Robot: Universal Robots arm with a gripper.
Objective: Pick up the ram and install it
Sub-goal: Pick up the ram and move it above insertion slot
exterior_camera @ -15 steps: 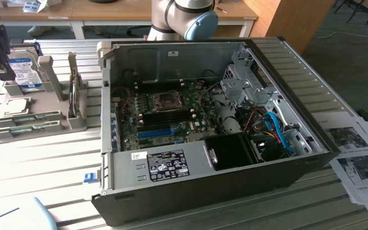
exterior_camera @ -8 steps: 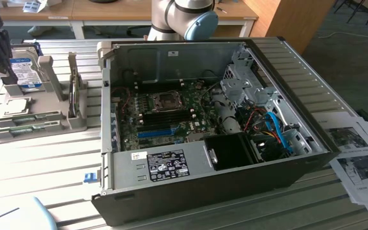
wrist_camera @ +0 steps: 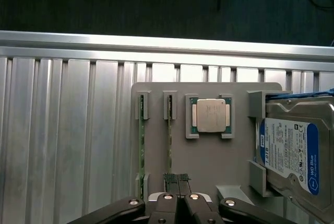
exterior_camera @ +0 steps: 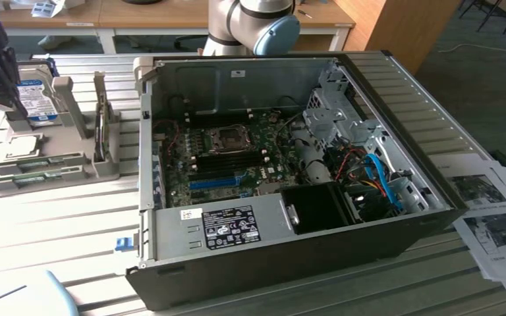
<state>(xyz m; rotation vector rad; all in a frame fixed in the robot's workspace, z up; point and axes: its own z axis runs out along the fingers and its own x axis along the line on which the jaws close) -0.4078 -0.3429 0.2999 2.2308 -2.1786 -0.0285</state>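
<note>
hard drive (wrist_camera: 292,153), blue label — "WD Blue"

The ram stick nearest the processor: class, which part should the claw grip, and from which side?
Pinch the ram across its two flat faces at mid-length of its exposed long edge, coming straight down from above. It stands on edge in the grey holder, whose brackets cap both ends, leaving only the middle free.

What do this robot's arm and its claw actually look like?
The arm is a thick silver-grey tube with rounded joints, one closed by a round pale blue cap. The gripper is black, with hinged bars, shiny round pins and ribbed fingertips.
</note>
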